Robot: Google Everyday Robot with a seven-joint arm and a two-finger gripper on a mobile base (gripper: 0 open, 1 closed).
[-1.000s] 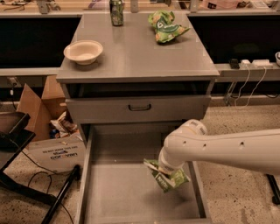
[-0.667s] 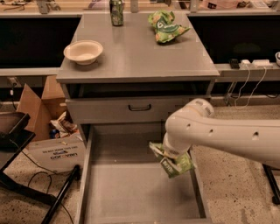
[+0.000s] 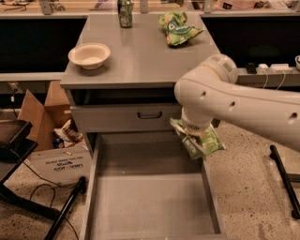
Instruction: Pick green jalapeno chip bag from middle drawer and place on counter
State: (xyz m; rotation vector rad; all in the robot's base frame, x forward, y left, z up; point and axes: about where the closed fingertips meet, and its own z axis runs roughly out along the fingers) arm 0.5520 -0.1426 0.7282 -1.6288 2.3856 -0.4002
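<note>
The green jalapeno chip bag [image 3: 200, 139] hangs tilted in my gripper [image 3: 191, 134], which is shut on it just below the white arm's wrist. The bag is lifted out of the open middle drawer [image 3: 150, 197] and hovers over the drawer's right wall, below the level of the counter [image 3: 140, 56]. The drawer floor is bare. The fingers are mostly hidden by the wrist and the bag.
On the counter are a cream bowl [image 3: 89, 55] at the left, a can [image 3: 124, 7] at the back and a brighter green bag [image 3: 178, 28] at the back right. A closed drawer front with a black handle [image 3: 150, 115] lies above the open drawer. A cardboard box [image 3: 42, 112] stands at the left.
My arm has risen and moved right and back, lifting the bag from inside the drawer to above its right wall, nearer the counter's front edge.
</note>
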